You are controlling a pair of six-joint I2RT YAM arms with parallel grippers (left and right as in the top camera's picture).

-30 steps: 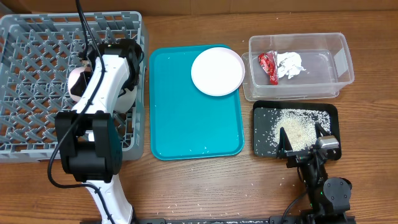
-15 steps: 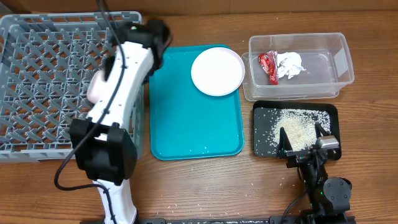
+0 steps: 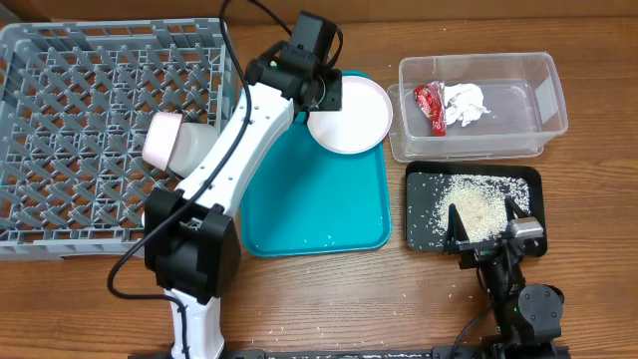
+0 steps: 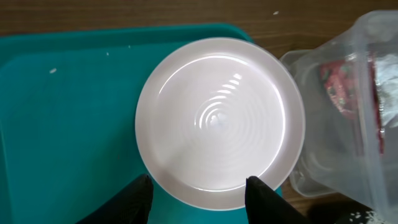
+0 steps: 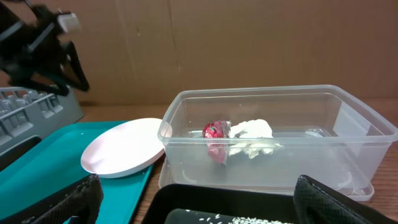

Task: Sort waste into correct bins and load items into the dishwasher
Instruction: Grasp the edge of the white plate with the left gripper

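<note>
The round white plate (image 3: 351,118) lies at the far right corner of the teal tray (image 3: 299,209). My left gripper (image 3: 327,97) hovers over the plate's left edge, open and empty; in the left wrist view its fingers (image 4: 199,190) straddle the plate's (image 4: 221,118) near rim. The pale pink bowl (image 3: 163,140) sits in the grey dish rack (image 3: 70,120). The clear tub (image 3: 518,95) holds the red wrapper (image 3: 430,106) and white tissue (image 3: 466,103). Rice (image 3: 477,204) lies in the black tray (image 3: 424,234). My right gripper (image 3: 485,227) is open, low over that tray. The grey-green bowl, cup and chopsticks are out of view.
The right wrist view shows the tub (image 5: 348,124), the plate (image 5: 121,155) and the left arm at far left. The left arm stretches from the table's front across the rack's right side. Loose rice grains dot the teal tray and the wood near the front edge.
My left arm swung right from over the dish rack to above the white plate. The pink bowl stays in the rack. The right arm has not moved.
</note>
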